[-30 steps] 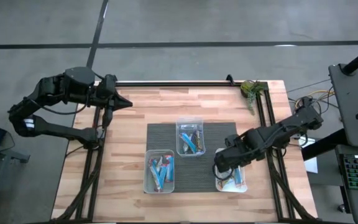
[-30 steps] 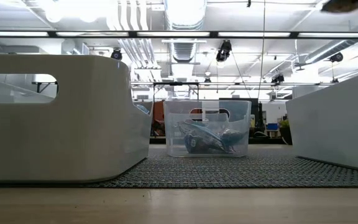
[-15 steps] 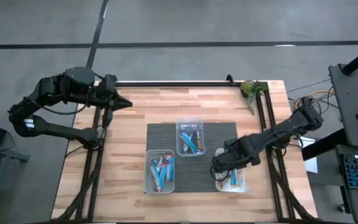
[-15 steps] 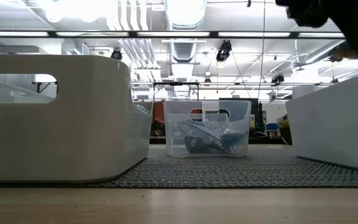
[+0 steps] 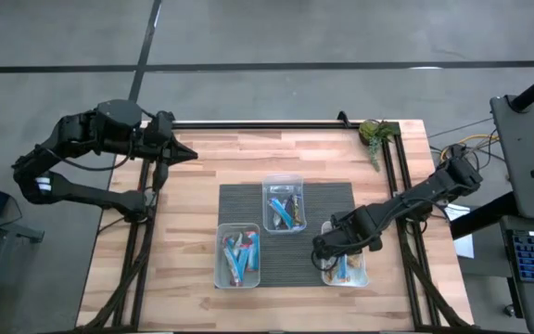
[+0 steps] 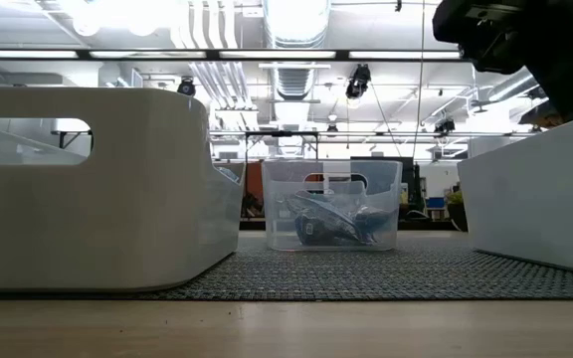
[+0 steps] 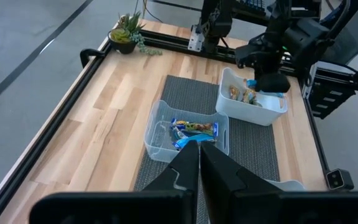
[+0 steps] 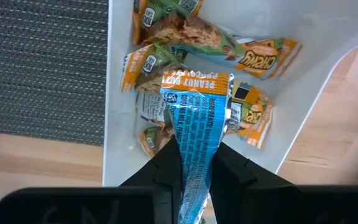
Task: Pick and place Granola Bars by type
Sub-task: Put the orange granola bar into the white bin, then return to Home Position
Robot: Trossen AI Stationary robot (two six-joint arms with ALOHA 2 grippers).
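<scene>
My right gripper [image 5: 325, 249] [image 8: 194, 158] hangs over the left rim of the right white tub [image 5: 361, 279] [image 8: 120, 93], shut on a blue granola bar [image 8: 194, 118] with an orange end. Several orange and green bars [image 8: 185, 28] lie in that tub. Blue bars [image 5: 239, 255] fill the left white tub [image 5: 219, 256]. Mixed bars [image 5: 286, 211] [image 7: 191, 129] lie in the clear tub [image 5: 283, 180] at mid-table. My left gripper [image 5: 191, 154] [image 7: 199, 149] waits, shut, above the table's far left corner. In the low view the right gripper [image 6: 495, 35] shows at top right. My right gripper pinches the blue bar between its two fingers [image 8: 166, 165] around the middle of the wrapper [image 8: 194, 163], from above, pointing down. The fingers lie along the bar. The bar is being lowered into the tub, its orange end [image 8: 197, 82] lowest, over the tub's orange bars.
All three tubs stand on a dark grey mat [image 5: 341, 199] on the wooden table [image 5: 193, 223]. A small green plant [image 5: 374, 133] [image 7: 129, 34] sits at the far right corner. Black rails [image 5: 248, 123] run along the table's far edge and sides.
My right gripper, still shut on the blue bar, has come down and shifted slightly toward the table's near left, over the right tub's left rim; in the low view it has dropped into sight at top right. The left arm has kept still.
</scene>
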